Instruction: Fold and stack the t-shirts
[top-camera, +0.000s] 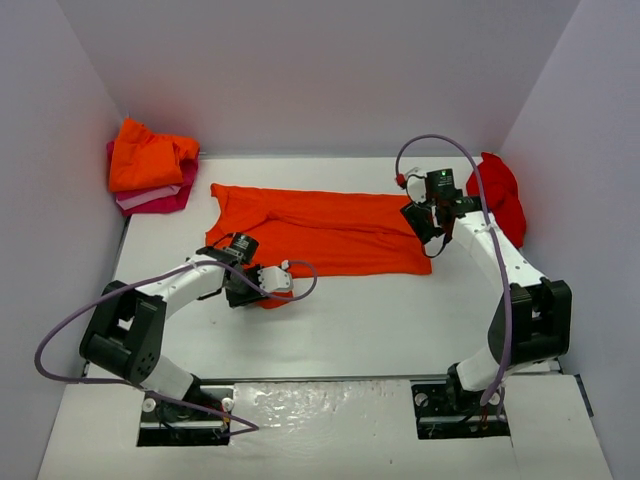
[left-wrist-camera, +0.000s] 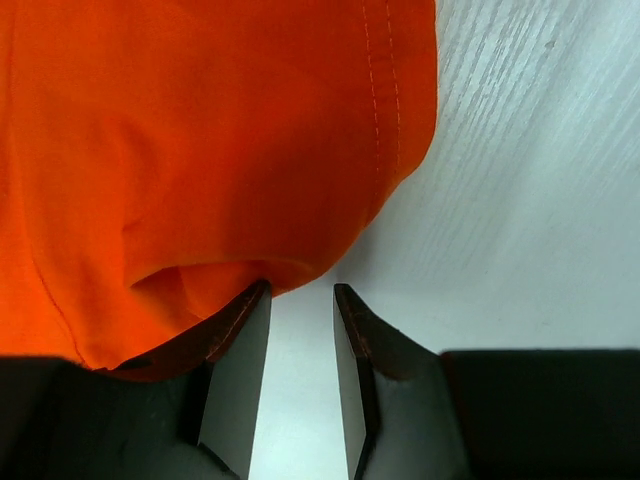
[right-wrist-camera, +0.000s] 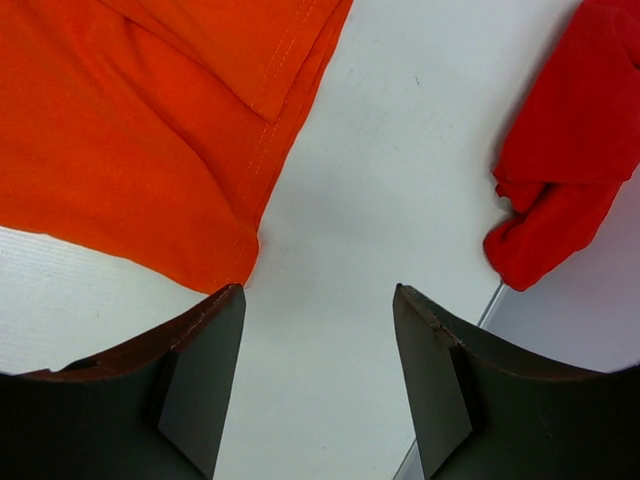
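Two claws flanking the orange shirt (top-camera: 320, 228) spread mid-table, seen from above, likely for a paired fold. Left wrist: left claw (left-wrist-camera: 300, 288) barely parted at the near edge, pinching nothing. Right wrist: right claw (right-wrist-camera: 320, 290) partly open beside the right corner.

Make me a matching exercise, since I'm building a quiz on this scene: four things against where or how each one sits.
Things:
1. long orange shirt
2. red shirt
3. shirt pile
4. right gripper

Places or states:
A. bunched at the right edge of the table
B. in the far left corner
C. open, by the long orange shirt's right end
D. spread flat across the middle

Pairs: 1-D, 2-A, 3-B, 4-C
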